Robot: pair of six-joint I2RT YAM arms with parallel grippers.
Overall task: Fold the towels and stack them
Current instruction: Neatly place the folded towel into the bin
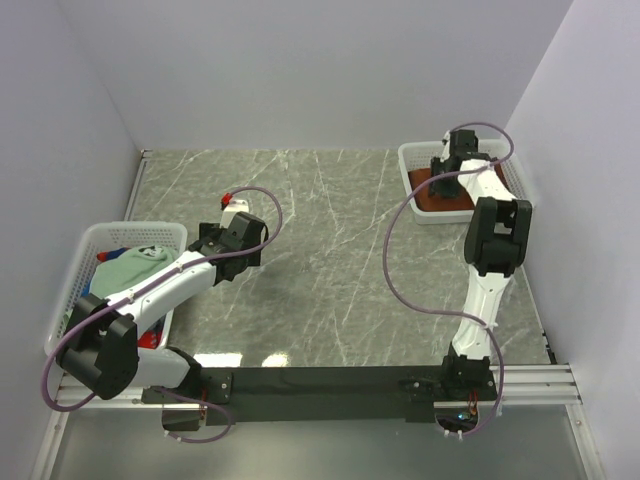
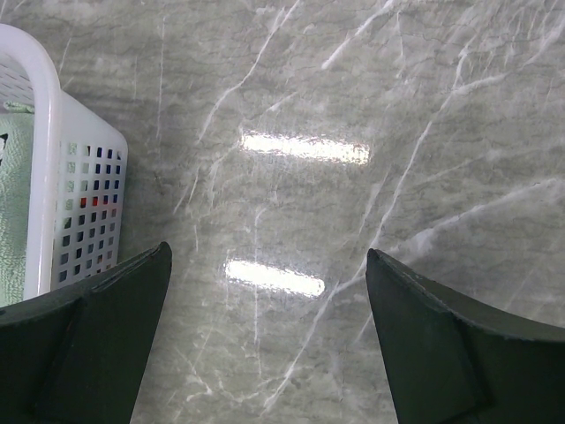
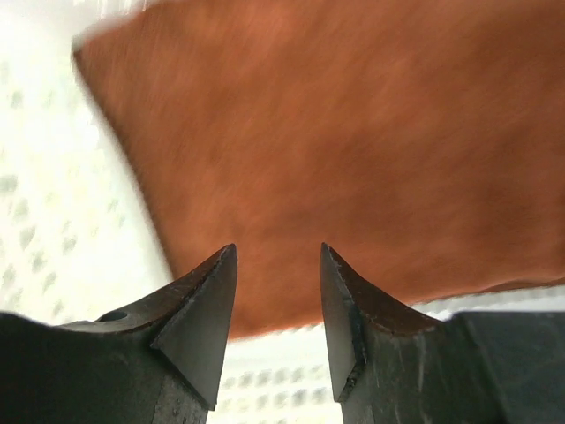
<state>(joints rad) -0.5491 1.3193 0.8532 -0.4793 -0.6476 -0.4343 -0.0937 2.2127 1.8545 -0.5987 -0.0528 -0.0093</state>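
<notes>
A rust-brown towel (image 1: 440, 199) lies flat in the white mesh basket (image 1: 410, 160) at the back right. My right gripper (image 1: 447, 170) hangs just over it. In the right wrist view the towel (image 3: 353, 132) fills the frame, and the right gripper (image 3: 278, 250) shows a narrow gap between its fingers with no cloth pinched in it. A pale mint-green towel (image 1: 130, 268) tops a pile in the left basket (image 1: 70, 290), with blue and red cloth showing beside it. My left gripper (image 2: 269, 256) stands wide open over bare marble, just right of that basket (image 2: 53, 132).
The marble tabletop (image 1: 330, 250) stretches between the two baskets. Grey walls close in the left, back and right sides. Purple cables loop off both arms. The right basket's white mesh floor (image 3: 53, 221) shows beside the rust-brown towel.
</notes>
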